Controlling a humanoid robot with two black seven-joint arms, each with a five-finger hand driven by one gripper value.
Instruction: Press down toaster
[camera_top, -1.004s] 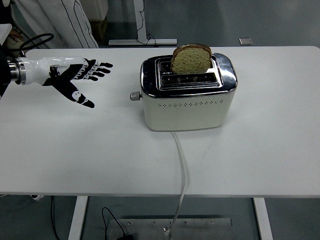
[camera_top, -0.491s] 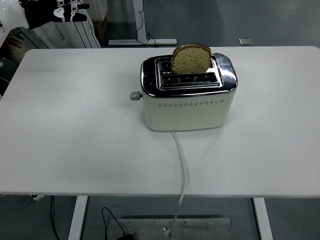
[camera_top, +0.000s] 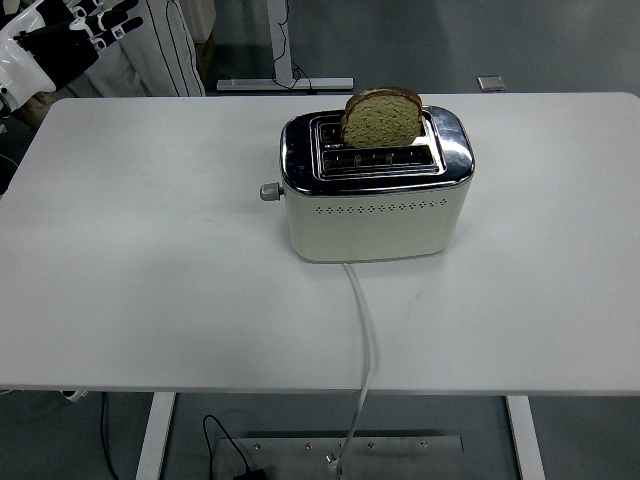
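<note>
We see the toaster (camera_top: 375, 190) in the middle of the tabletop (camera_top: 150, 290), with bread (camera_top: 383, 117) sticking up because its lever (camera_top: 268, 192) is not pushed down. Our left hand (camera_top: 75, 30) is far away, fingers spread, holding nothing.

Left hand (camera_top: 75, 30) cut off at top-left corner, cord (camera_top: 362, 350) running off bottom edge
</note>
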